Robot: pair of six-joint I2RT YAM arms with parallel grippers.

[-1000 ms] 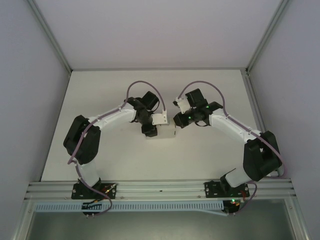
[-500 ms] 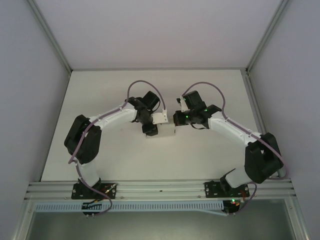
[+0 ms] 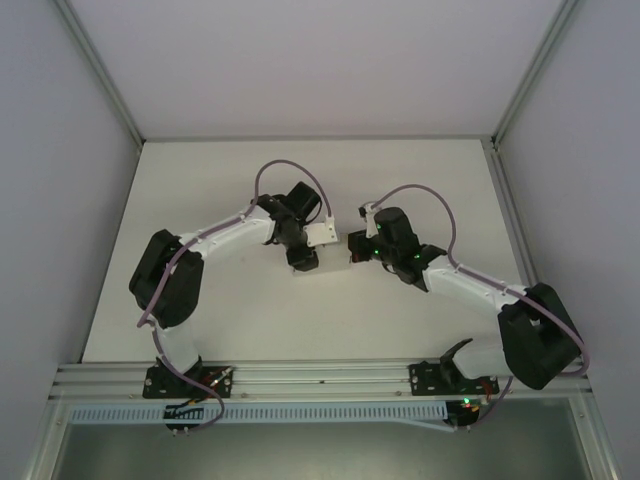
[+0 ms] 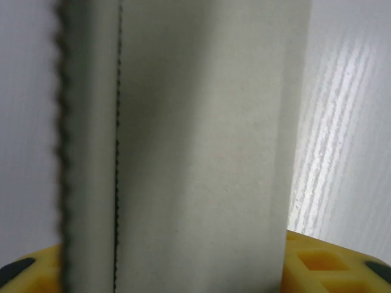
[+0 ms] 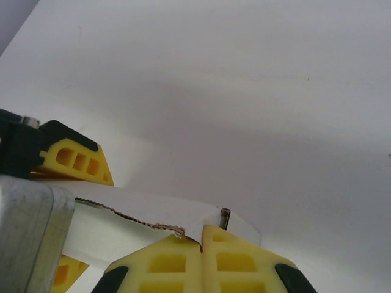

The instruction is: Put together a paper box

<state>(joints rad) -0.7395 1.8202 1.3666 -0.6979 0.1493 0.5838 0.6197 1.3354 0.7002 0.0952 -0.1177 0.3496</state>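
The paper box [image 4: 201, 152] is white thin cardboard with a torn-looking corrugated edge. In the left wrist view one upright panel stands close to the camera, between the yellow fingertips [image 4: 330, 262] of my left gripper [image 4: 183, 274], which is half open around it. In the right wrist view my right gripper [image 5: 201, 244] has its yellow pads pressed together on a flap of the paper box [image 5: 140, 210]. A fingertip [image 5: 73, 162] of the left gripper shows behind the cardboard. From above, the left gripper [image 3: 305, 252] and right gripper [image 3: 357, 246] meet at mid-table.
The white table [image 3: 300, 180] is enclosed by pale walls and aluminium posts [image 3: 100, 85]. An aluminium rail [image 3: 320, 375] carrying both arm bases runs along the near edge. Purple cables [image 3: 275, 168] loop above each wrist.
The right arm has swung its elbow toward the near edge and turned its wrist, closing in on the box's end. The box still lies plainly visible below the grippers. The left arm barely moved.
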